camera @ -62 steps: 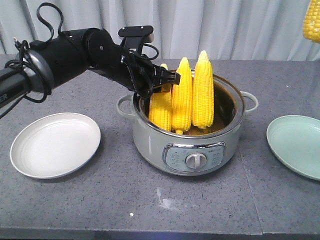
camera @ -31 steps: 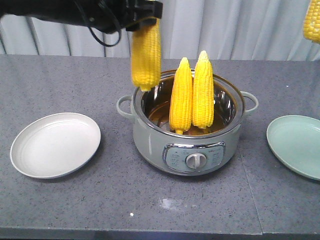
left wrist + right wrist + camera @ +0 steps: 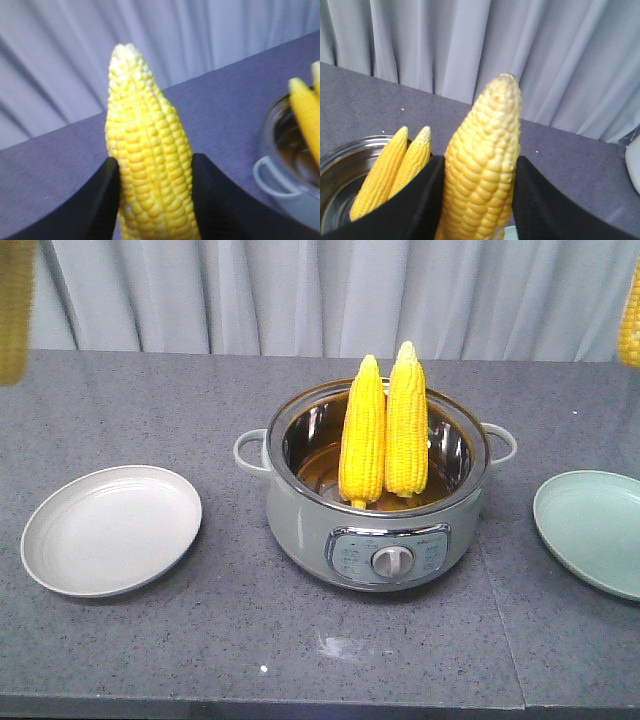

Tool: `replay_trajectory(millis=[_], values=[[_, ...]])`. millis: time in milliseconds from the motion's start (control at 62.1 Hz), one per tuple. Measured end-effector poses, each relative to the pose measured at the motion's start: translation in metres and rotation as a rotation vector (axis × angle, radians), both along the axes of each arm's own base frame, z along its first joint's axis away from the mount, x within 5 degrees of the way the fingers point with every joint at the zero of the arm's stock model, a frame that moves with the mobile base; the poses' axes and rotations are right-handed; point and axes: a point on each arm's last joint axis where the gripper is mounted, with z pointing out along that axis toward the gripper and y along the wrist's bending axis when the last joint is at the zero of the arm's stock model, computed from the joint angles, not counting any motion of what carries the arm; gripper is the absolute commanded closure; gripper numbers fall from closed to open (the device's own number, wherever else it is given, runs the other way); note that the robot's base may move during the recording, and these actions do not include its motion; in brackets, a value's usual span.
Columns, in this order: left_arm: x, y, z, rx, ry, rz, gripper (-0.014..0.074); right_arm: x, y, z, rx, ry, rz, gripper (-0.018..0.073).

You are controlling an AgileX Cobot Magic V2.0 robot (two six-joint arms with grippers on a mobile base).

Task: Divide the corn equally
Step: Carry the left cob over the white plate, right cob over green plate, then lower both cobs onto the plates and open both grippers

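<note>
Two yellow cobs of corn [image 3: 362, 430] [image 3: 407, 420] stand upright, side by side, in the grey-green pot [image 3: 300, 515] at the table's middle. A third cob [image 3: 14, 310] hangs at the front view's top left edge, and a fourth [image 3: 630, 330] at its top right edge. Neither arm shows there. In the left wrist view my left gripper [image 3: 155, 161] is shut on a cob [image 3: 145, 125], tip up, with the pot [image 3: 277, 177] off to the right. In the right wrist view my right gripper [image 3: 480, 162] is shut on a cob [image 3: 485, 135], and the pot's two cobs [image 3: 380, 170] lie behind it to the left.
A white plate [image 3: 110, 530] lies left of the pot and a pale green plate [image 3: 590, 530] lies at the right edge. Both plates hold nothing. The pot has side handles [image 3: 248, 452] and a front dial [image 3: 392, 561]. A grey curtain hangs behind the table.
The left arm lifted one cob out of the pot and carried it up and left, out of the front view except for the cob's end. The pot holds two cobs instead of three.
</note>
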Motion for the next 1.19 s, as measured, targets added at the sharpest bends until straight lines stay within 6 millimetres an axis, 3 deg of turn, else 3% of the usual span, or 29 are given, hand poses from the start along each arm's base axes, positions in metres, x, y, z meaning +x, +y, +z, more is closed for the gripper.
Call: replay_trajectory(millis=[145,387,564,757,918,1079,1192], values=[[0.002,0.012,-0.007,0.104,0.027,0.111,0.0603,0.013,-0.005,-0.011,-0.048,0.080,-0.086,0.0564],[0.030,0.005,-0.052,0.176,0.128,0.145,0.0603,0.065,-0.011,-0.048,-0.118,0.251,-0.192,0.0564],[0.052,0.015,-0.086,0.218,0.214,0.200,0.0603,0.088,-0.055,-0.068,-0.016,0.338,-0.302,0.0564],[0.070,0.026,-0.104,0.163,0.231,0.243,0.0603,0.097,-0.105,-0.089,0.150,0.411,-0.328,0.0564],[0.090,0.032,-0.120,0.098,0.269,0.257,0.0603,0.108,-0.134,-0.141,0.246,0.568,-0.319,0.0564],[0.111,0.035,-0.142,0.035,0.337,0.267,0.0603,0.121,-0.137,-0.208,0.334,0.743,-0.235,0.0564],[0.124,0.034,-0.161,-0.003,0.410,0.264,0.0603,0.130,-0.138,-0.239,0.369,0.797,-0.210,0.0564]])
